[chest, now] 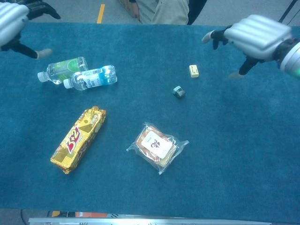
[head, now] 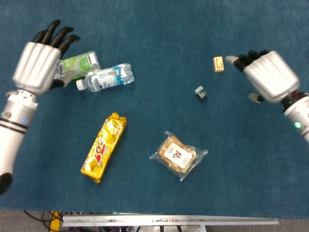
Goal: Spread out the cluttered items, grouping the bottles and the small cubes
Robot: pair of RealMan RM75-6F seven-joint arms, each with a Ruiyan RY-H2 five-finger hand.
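Two bottles lie side by side at the left: a green-labelled one and a blue-labelled one. A yellow cube and a grey-green cube lie apart at the centre right. My left hand hovers left of the bottles, fingers spread, holding nothing. My right hand hangs open just right of the yellow cube, its dark fingers reaching toward it.
A gold snack bar lies diagonally at the lower left. A clear bag of biscuits rests near the middle front. Blue cloth covers the table; its front edge has a metal rail.
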